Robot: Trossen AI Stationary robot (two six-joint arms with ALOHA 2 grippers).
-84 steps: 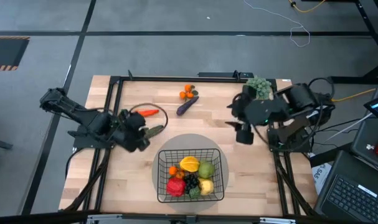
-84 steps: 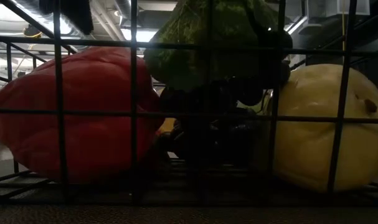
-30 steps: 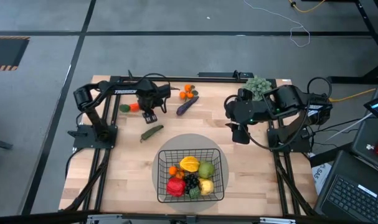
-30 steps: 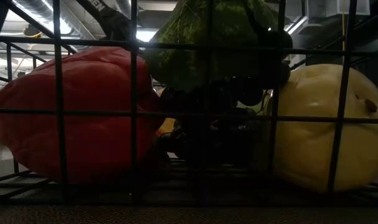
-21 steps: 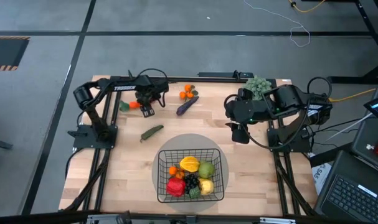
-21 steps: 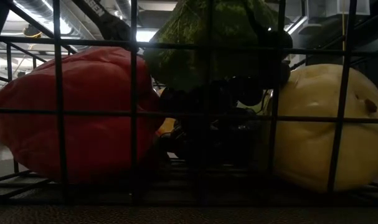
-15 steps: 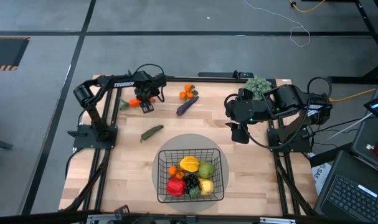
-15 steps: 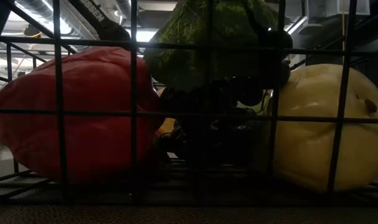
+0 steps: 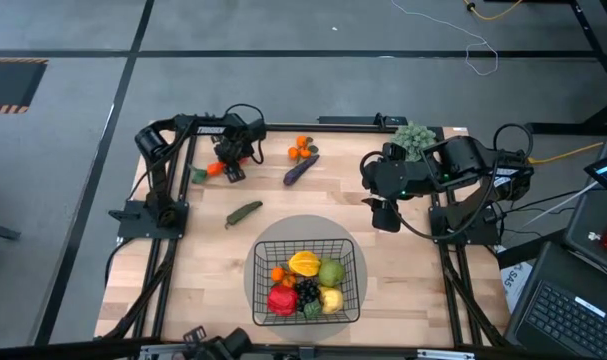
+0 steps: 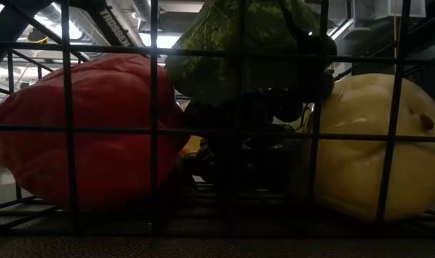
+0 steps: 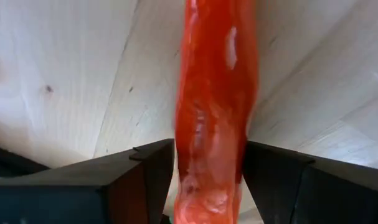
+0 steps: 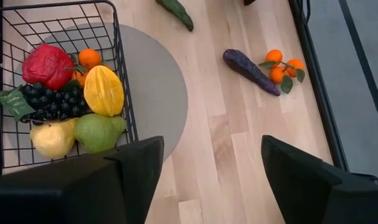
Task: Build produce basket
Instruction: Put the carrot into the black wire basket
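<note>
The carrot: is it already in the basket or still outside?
Outside: the carrot lies on the wooden table between the left gripper fingers, far from the basket.

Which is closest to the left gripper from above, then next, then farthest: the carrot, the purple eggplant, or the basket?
1. Carrot: between the left gripper's fingers, far-left of the table.
2. Purple eggplant: toward the table's middle, near the far edge.
3. Basket: on the near side, on the grey mat.
</note>
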